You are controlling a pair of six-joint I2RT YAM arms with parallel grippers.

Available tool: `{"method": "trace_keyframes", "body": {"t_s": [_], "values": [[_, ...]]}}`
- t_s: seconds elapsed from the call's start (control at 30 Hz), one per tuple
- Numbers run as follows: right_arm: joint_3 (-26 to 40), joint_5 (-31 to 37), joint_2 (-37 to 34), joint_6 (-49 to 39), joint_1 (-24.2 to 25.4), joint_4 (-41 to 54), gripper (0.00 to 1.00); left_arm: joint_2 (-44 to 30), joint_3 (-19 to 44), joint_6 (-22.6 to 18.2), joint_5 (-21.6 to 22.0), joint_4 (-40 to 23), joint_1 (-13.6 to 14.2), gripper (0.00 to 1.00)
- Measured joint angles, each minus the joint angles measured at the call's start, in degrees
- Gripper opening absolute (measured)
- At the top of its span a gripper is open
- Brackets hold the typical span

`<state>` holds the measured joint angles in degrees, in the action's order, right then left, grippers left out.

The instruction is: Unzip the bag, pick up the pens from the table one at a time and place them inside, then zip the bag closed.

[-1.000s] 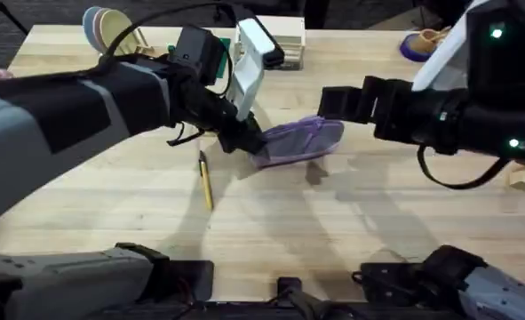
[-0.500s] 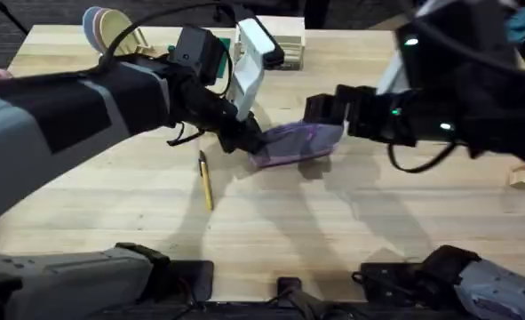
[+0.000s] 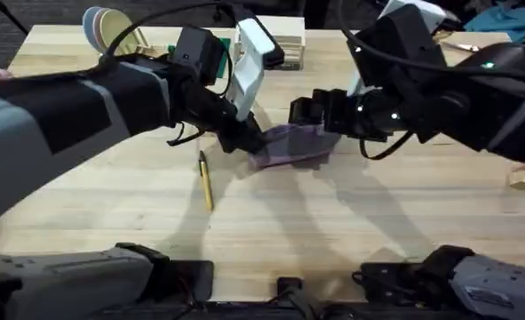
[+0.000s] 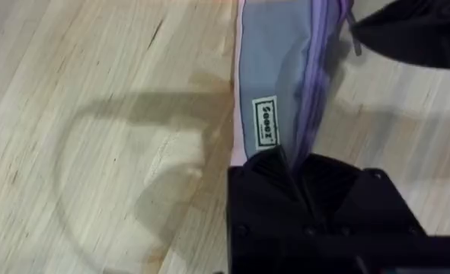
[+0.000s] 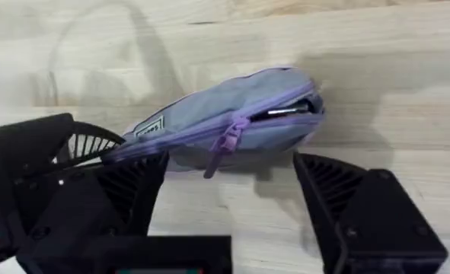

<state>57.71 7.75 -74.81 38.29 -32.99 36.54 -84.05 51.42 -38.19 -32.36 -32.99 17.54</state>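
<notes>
Bag pinned at one end, zip pull not yet taken.

Near, the pen (image 3: 206, 180) lies loose on the table (image 3: 271, 236), at eight o'clock of the bag (image 3: 289, 147) at mid-table. The left gripper (image 4: 297, 164) is clamped on the bag's end. The right gripper (image 5: 228, 198) hovers spread wide beside it, holding nothing, the zip pull (image 5: 226, 144) dangling between its fingers. Likely light, soft and quick to crumple, so the pull tab looks the best hold. Open boards at six o'clock; clutter crowds twelve o'clock.

One lilac-purple soft zip pouch (image 3: 290, 145) at frame centre, one slim yellowish-tan pen (image 3: 206, 180) lower left of it, two black grippers.
</notes>
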Motion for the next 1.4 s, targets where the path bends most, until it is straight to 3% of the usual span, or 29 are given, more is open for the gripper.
{"method": "trace_keyframes", "body": {"t_s": [0.27,0.33,0.77,1.0,1.13,1.4], "values": [[0.0,0.0,-2.8,3.0,0.0,-0.8,0.996,0.0,0.0,0.0,0.0,0.0,0.0,0.051],[0.0,0.0,-3.2,3.8,0.0,-0.8,0.955,0.0,0.0,0.0,0.0,0.0,0.0,0.051],[0.0,0.2,-4.6,6.4,0.0,-1.0,0.341,0.0,0.0,0.0,0.0,0.0,0.0,0.051],[0.1,0.2,-5.5,7.8,-0.2,-1.5,0.11,0.0,0.0,0.0,0.0,0.0,0.0,0.052],[0.2,0.2,-5.5,8.1,-0.2,-1.4,0.041,0.0,0.0,0.0,0.0,0.0,0.0,0.053],[0.2,-0.3,-5.5,8.2,-0.2,-1.4,0.032,0.0,0.0,0.0,0.0,0.0,0.0,0.053]]}}
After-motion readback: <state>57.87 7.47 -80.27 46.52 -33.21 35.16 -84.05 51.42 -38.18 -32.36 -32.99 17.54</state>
